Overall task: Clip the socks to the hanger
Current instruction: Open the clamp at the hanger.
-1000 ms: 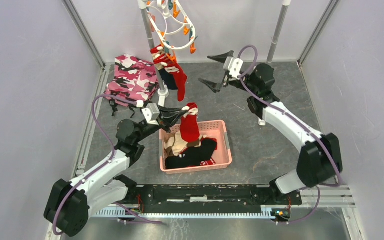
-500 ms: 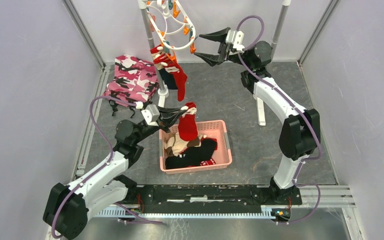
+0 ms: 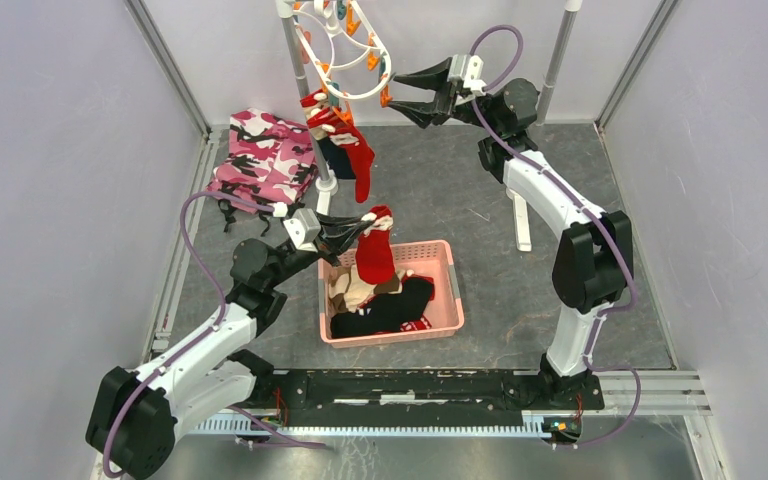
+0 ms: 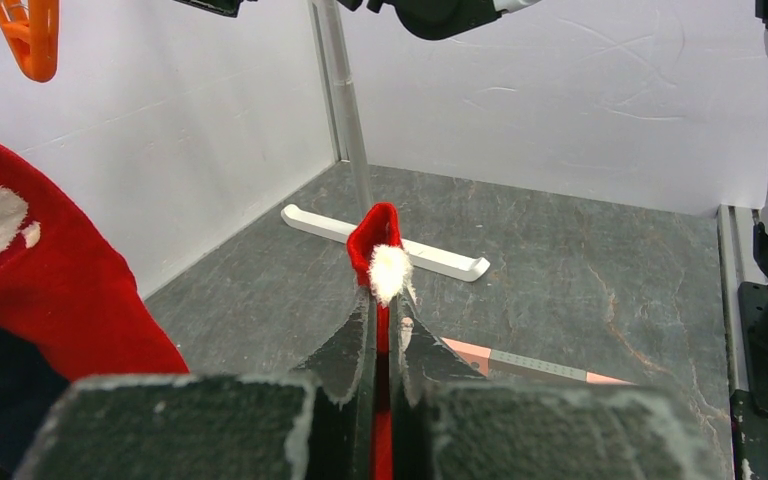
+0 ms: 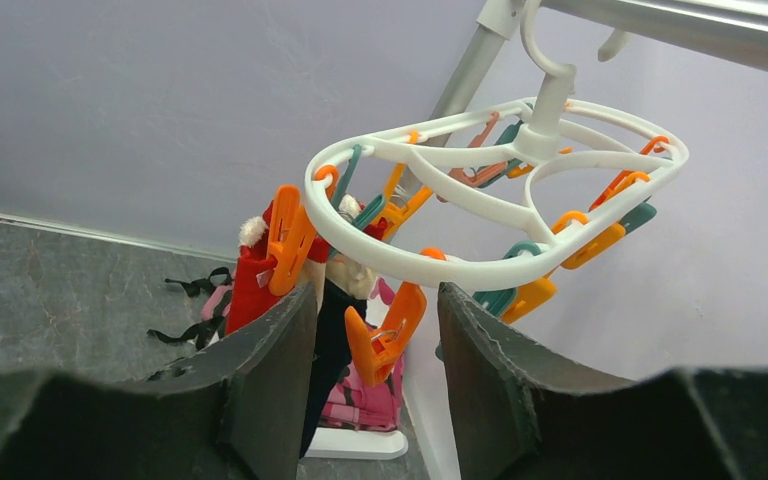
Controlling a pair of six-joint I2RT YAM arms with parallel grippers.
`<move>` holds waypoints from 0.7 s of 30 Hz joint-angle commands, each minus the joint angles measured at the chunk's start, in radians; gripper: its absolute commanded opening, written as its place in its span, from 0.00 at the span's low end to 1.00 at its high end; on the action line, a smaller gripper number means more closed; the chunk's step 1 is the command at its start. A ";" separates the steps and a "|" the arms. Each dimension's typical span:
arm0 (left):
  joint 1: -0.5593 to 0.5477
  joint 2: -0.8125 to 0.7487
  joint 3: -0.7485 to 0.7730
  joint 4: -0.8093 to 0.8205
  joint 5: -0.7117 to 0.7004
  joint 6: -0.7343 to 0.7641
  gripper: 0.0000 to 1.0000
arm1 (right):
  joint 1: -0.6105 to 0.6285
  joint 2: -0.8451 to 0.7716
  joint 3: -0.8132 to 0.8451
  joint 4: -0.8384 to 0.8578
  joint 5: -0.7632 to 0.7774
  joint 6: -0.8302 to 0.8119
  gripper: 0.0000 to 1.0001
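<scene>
The hanger (image 5: 500, 272) hangs at 12 o'clock on the rack pole (image 3: 300, 90), with a red sock (image 3: 358, 150) and a navy sock (image 3: 335, 158) already clipped beneath it. Over the last second the right gripper (image 3: 393, 93) has risen from lower down at 1 o'clock to the ring's rim, and its jaws have narrowed from wide to about half. They now straddle a free orange clip (image 5: 385, 330) with a gap on each side, not yet squeezing it. That looks like the start of pinching the clip open. The left gripper (image 4: 385, 310) has barely moved. Its jaws are clamped on another red sock (image 3: 375, 258), which is held up over the pink basket (image 3: 455, 290) at the centre, ready to be carried up once the clip gapes. More socks lie in the basket – dark, tan and red. The floor (image 3: 460, 190) is a dark grey, scuffed mat. A pink camouflage cloth (image 3: 260, 160) sits at 10 o'clock, and pale walls (image 3: 60, 200) close in the sides and back.
</scene>
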 commanded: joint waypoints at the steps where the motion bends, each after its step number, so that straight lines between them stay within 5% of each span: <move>1: -0.006 -0.011 0.039 0.020 -0.005 0.051 0.02 | -0.004 0.002 0.010 0.004 -0.003 0.028 0.54; 21: -0.006 0.007 0.050 0.025 0.003 0.051 0.02 | 0.000 0.087 0.072 0.076 -0.002 0.142 0.53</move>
